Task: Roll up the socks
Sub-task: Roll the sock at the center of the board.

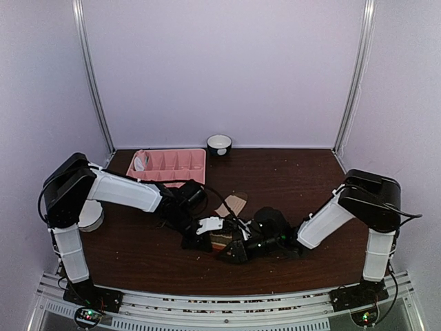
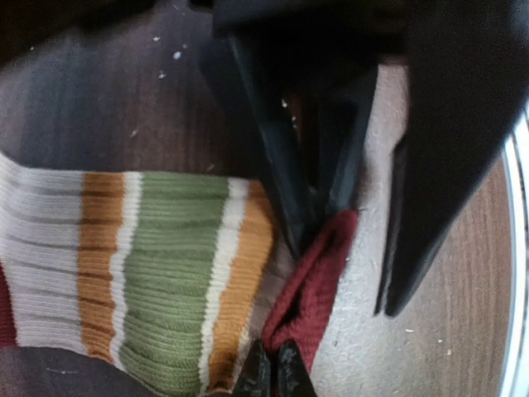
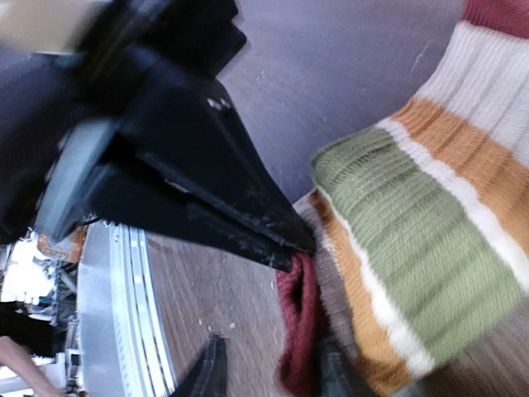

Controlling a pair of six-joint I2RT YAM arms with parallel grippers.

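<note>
Striped sock: flat on the counter, lower centre of the top view, between the two arms; white, orange and green bands, maroon cuff.
Left fingers: together, pinching the edge of the maroon cuff.
Right fingers: apart, one on each side of the cuff, not gripping it.
Tan part: of the same sock, just above the striped part in the top view.
Tray: pink, upper left of the counter, well apart.
</note>
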